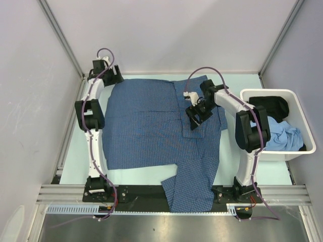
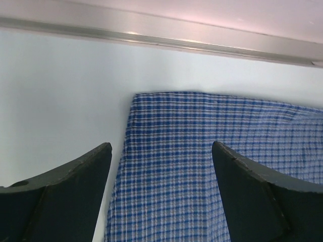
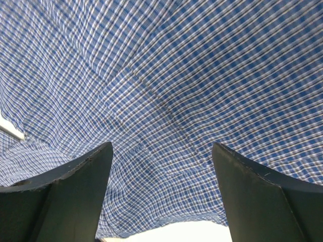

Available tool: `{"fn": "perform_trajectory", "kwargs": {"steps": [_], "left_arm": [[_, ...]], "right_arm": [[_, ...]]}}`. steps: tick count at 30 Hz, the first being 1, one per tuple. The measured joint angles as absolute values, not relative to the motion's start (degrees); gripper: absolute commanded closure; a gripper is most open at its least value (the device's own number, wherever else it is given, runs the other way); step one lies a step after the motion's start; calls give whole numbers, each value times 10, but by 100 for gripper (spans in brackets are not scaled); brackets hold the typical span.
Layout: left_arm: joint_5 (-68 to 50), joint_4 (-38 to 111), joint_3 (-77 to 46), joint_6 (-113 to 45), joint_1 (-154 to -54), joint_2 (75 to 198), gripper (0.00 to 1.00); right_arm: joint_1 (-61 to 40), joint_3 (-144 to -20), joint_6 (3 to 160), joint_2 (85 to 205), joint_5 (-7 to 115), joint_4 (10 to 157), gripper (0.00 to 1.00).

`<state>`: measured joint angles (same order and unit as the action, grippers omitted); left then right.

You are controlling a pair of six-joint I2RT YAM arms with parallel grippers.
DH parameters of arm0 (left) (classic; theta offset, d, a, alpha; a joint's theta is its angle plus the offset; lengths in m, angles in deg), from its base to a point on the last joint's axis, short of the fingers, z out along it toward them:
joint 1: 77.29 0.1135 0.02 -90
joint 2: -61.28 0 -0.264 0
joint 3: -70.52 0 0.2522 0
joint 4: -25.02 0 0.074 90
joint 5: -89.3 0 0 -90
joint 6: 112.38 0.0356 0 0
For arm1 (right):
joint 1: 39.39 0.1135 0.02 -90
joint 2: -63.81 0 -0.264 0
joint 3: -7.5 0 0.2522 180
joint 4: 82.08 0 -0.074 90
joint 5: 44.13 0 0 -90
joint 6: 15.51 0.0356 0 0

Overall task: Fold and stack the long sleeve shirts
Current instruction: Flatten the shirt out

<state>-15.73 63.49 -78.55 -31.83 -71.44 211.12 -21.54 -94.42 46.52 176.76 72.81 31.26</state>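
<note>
Hovering above spread checked shirt (image 1: 146, 126): right gripper (image 3: 161, 148), fingers apart, cloth right beneath. Left gripper (image 2: 161, 151) also gaping, shirt corner just under it. Folding seemingly just starting; next move needing firm pinch on cloth edge.

Soft overhead light is filling everything evenly, barely casting shadows. The near steel plate (image 1: 166, 228) is glaring slightly; the shirt (image 3: 176, 75) is showing crisp checks.
</note>
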Motion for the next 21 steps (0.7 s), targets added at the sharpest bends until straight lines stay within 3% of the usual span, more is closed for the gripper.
{"fn": "perform_trajectory", "kwargs": {"steps": [3,8,9,10,12,16,21], "left_arm": [[-161,626,-788,-347,-707,2130,17],[-176,599,-799,-396,-700,2141,28],[-179,598,-799,-406,-700,2142,27],[-181,597,-798,-414,-700,2143,18],[-195,587,-786,-430,-700,2143,9],[-234,554,-759,-440,-694,2128,4],[-308,543,-609,-374,-670,2008,2]], "right_arm": [[-213,-946,464,1768,718,298,14],[-238,-953,475,1768,719,277,14],[-246,-953,479,1768,720,271,14],[-251,-954,481,1768,721,268,14],[-264,-955,486,1768,723,259,14],[-278,-953,489,1766,731,249,15],[-315,-911,478,1719,755,222,18]]}}
